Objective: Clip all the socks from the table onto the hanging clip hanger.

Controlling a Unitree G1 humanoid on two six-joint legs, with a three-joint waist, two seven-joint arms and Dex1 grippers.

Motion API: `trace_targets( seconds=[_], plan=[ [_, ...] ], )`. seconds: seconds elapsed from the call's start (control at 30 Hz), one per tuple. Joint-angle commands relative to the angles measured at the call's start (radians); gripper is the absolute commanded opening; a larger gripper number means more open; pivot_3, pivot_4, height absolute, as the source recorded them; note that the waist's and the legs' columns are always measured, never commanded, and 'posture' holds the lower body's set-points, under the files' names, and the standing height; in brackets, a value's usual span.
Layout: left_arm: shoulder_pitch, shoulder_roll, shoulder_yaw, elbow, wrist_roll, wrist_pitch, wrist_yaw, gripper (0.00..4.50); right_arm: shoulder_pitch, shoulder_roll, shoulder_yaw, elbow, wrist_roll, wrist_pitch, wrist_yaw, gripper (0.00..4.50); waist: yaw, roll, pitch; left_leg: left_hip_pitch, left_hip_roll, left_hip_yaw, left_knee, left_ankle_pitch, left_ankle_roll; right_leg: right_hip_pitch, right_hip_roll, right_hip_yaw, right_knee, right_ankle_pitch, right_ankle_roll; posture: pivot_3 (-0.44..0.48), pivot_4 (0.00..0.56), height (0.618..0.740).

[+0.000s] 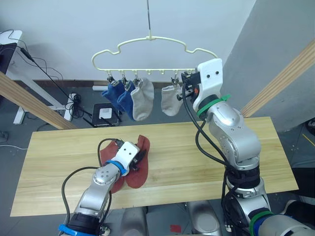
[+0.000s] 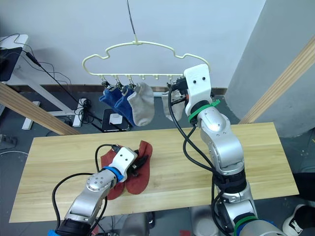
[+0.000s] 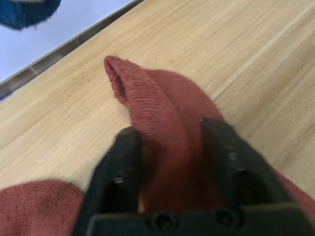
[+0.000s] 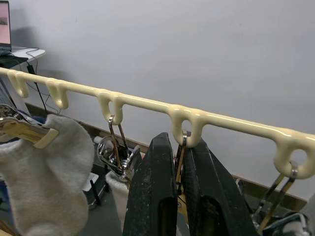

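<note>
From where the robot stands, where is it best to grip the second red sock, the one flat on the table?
Probably at its edge toward the robot's left, coming from above: the red sock lies flat, and the left claw covers its other side, gripping the other red sock.

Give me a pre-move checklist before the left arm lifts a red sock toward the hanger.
1. Left gripper fingers straddle a rust-red sock: ok.
2. Grip firm enough to lift: cannot tell.
3. Second rust-red sock lies apart from the grasped one: not ok, they touch.
4. Right gripper shut on a clip of the clip hanger: ok.
5. That clip is free of a sock: cannot tell.
</note>
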Motion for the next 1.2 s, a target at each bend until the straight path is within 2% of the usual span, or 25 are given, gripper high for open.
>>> trace_targets(
  seconds=[0.03,0.1,0.13,0.33,0.5,0.8,1.2],
  plan=[
    [0.019,0.018,-0.008,0.036,0.031,-0.002,0.000,0.74,0.002,0.009,0.001,-0.027,0.007,-0.007,-0.003,0.00,-0.002,0.000,-0.001,0.000,0.000,0.000,0.000,0.000,0.000,0.000,0.000,0.000,0.000,0.000,0.000,-0.217,0.325,0.733],
    [0.009,0.031,-0.019,0.048,0.047,-0.059,-0.011,0.14,0.003,0.010,0.001,-0.027,0.006,-0.008,-0.004,0.00,-0.005,0.000,-0.002,0.000,0.000,0.000,0.000,0.000,0.000,0.000,0.000,0.000,0.000,0.000,0.000,-0.221,0.322,0.733],
    [-0.003,0.042,-0.030,0.054,0.060,-0.109,-0.023,0.01,0.002,0.010,0.000,-0.026,0.006,-0.008,-0.004,0.00,-0.006,0.000,-0.002,0.000,0.000,0.000,0.000,0.000,0.000,0.000,0.000,0.000,0.000,0.000,0.000,-0.224,0.322,0.733],
    [-0.142,0.042,-0.091,0.070,0.034,-0.352,-0.162,0.01,0.000,0.002,-0.009,-0.027,0.004,-0.010,-0.002,0.00,0.000,0.000,-0.002,-0.001,0.000,0.000,0.000,0.000,0.000,0.000,0.000,-0.001,-0.001,0.000,0.000,-0.236,0.316,0.733],
    [-0.298,-0.037,-0.115,0.078,-0.049,-0.395,-0.265,0.01,-0.004,-0.005,-0.013,-0.033,0.005,-0.004,0.000,0.00,0.002,0.000,-0.002,-0.002,0.000,0.000,0.000,0.000,0.000,0.000,-0.001,-0.001,-0.002,0.000,0.000,-0.244,0.313,0.733],
    [-0.487,-0.174,-0.129,0.227,0.031,-0.446,-0.172,0.01,-0.006,-0.009,-0.014,-0.044,0.005,0.006,-0.002,0.00,-0.014,0.000,-0.002,-0.002,0.000,0.000,0.000,0.000,0.000,0.000,0.000,-0.001,-0.001,0.000,0.000,-0.267,0.314,0.733],
    [-0.558,-0.208,-0.110,0.287,0.052,-0.449,-0.130,0.01,-0.001,-0.014,-0.012,-0.052,0.005,0.021,-0.001,0.00,-0.014,0.000,-0.002,-0.002,0.000,0.000,0.001,0.000,0.001,0.000,0.000,-0.001,-0.001,0.000,0.000,-0.272,0.317,0.733]
  ],
)
